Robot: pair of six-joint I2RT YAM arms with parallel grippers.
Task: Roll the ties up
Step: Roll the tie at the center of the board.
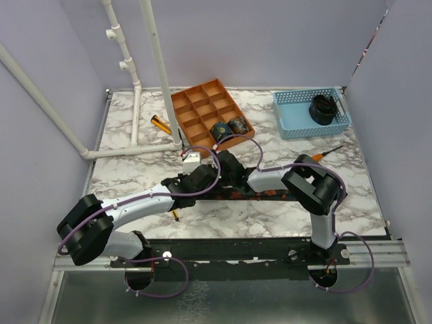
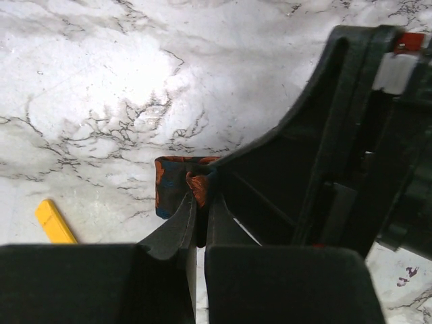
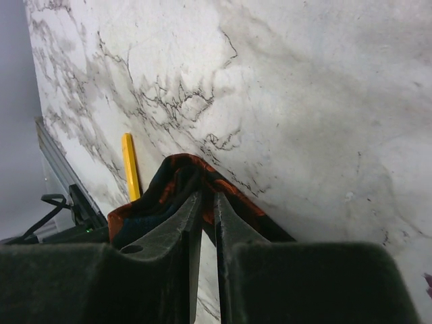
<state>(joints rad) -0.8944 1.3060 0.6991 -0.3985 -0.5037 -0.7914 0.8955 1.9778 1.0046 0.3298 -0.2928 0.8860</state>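
A dark tie (image 1: 270,194) with an orange-red pattern lies stretched along the marble table, in front of both arms. Its left end is folded into a small loop (image 2: 172,182). My left gripper (image 2: 201,196) is shut on that loop. My right gripper (image 3: 208,201) is letting go of the same folded end (image 3: 169,182), its jaws a narrow slit apart with fabric between the tips. In the top view the two grippers (image 1: 204,177) (image 1: 229,169) meet at the tie's left end. Two rolled ties (image 1: 219,129) (image 1: 237,124) sit in the orange tray (image 1: 196,108).
A blue basket (image 1: 293,115) at the back right holds a black coil (image 1: 324,108). A yellow marker (image 2: 54,221) lies close beside the tie's end. An orange pen (image 1: 160,124) lies by the white pipe frame (image 1: 138,108). A screwdriver (image 1: 327,154) lies at right.
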